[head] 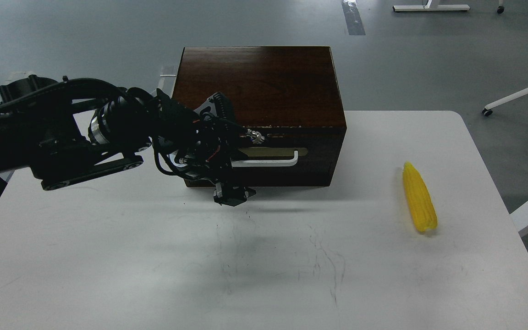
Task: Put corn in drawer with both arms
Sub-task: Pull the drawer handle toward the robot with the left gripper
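Head view. The left arm [53, 137] enters from the left edge and reaches across the white table [154, 256] to the front of the dark brown wooden box [257, 82]. The left gripper [233, 192] hangs at the far end of this arm, in front of the lower left part of the drawer [310, 160]. It is seen dark and end-on; its two fingers cannot be told apart, so whether it stands open or closed cannot be told, nor whether it holds anything. The wrist body and its cables cover the left end of the white bar handle [271, 161], which runs out to the right of the gripper, above it in the view, on a tan plate [275, 151]. Contact between gripper and handle cannot be confirmed. A silver cable connector [255, 135] sits above the gripper, against the chipped top edge of the drawer front. A thin pale strip shows along that edge, between drawer front and box top.

The corn [420, 198] lies on the table well to the right of the gripper, well apart from the box. It lies nearly lengthwise toward the camera, pointed end away, blunt end nearer, leaning slightly to the right. Nothing touches it.

Faint scratch marks [323, 261] cross the table surface nearer the camera than the gripper. The right arm and its gripper are not in the picture.
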`<act>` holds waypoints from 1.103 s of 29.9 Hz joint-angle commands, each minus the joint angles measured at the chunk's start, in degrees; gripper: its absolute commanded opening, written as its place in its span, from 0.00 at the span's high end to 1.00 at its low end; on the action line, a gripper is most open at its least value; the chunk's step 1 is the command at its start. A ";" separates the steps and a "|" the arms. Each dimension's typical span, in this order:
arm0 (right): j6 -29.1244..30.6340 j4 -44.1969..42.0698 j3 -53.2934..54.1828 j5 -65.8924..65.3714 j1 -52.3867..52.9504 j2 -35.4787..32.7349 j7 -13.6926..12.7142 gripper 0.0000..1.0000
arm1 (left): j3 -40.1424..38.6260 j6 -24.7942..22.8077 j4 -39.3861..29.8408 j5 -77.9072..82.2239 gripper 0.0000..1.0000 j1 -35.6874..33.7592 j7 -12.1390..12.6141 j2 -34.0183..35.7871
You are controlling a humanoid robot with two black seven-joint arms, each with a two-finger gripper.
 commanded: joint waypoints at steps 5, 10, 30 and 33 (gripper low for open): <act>0.00 -0.74 -0.09 0.00 1.22 0.01 0.00 0.00 | 0.85 0.01 -1.27 -0.11 0.20 0.01 -0.91 0.15; 0.00 -0.74 -0.09 0.00 1.22 0.01 0.00 0.00 | 0.86 0.01 -1.63 -0.11 0.20 -0.43 -1.84 0.24; 0.00 -0.83 -0.09 0.00 1.57 0.01 0.00 0.00 | 0.77 0.01 -5.49 -0.55 0.20 -1.23 -1.84 0.76; 0.00 -0.83 -0.09 0.00 1.57 0.01 0.00 0.00 | 0.86 0.01 -5.67 -0.55 0.20 -1.31 -1.84 0.68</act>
